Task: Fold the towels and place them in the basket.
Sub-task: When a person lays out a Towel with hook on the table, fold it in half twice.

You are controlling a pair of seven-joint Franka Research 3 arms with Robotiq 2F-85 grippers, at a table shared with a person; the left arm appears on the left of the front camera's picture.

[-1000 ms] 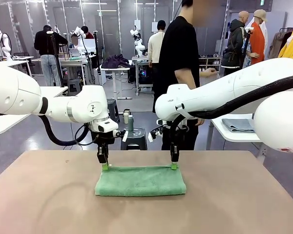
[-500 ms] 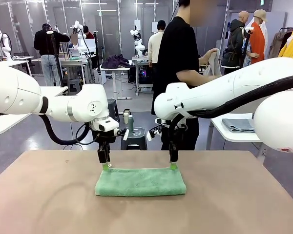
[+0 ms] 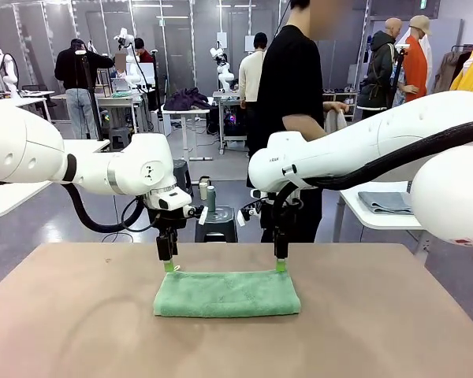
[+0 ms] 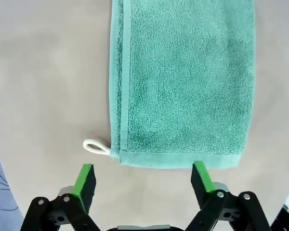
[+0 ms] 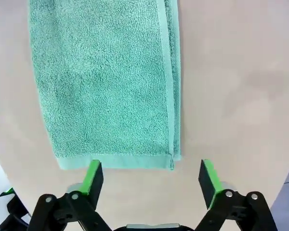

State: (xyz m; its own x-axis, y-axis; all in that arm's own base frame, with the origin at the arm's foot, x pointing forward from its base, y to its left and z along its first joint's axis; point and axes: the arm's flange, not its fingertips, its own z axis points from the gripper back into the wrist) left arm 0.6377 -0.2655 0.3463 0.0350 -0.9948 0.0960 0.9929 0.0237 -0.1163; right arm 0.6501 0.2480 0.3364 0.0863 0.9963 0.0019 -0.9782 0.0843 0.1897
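Observation:
A mint-green towel [image 3: 226, 293] lies folded into a long flat strip across the middle of the brown table [image 3: 79, 331]. My left gripper [image 3: 167, 267] hovers just above its far left corner, open and empty. My right gripper [image 3: 281, 266] hangs over the far right corner, open too. In the left wrist view the towel [image 4: 183, 82] stretches away from the open gripper [image 4: 142, 178], with a small white loop [image 4: 95, 147] at its corner. The right wrist view shows the towel's [image 5: 106, 82] hemmed end just beyond the spread gripper [image 5: 151, 177]. The basket is out of view.
A person in black [image 3: 290, 102] stands at the table's far side, holding a pale cloth [image 3: 335, 120]. A white side table [image 3: 378, 214] at the right carries a folded grey cloth [image 3: 385, 202]. Bare tabletop surrounds the towel on all sides.
Both grippers have let go of the towel's far corners, opened wide and risen slightly. The towel lies as it was. The person has lowered the pale cloth.

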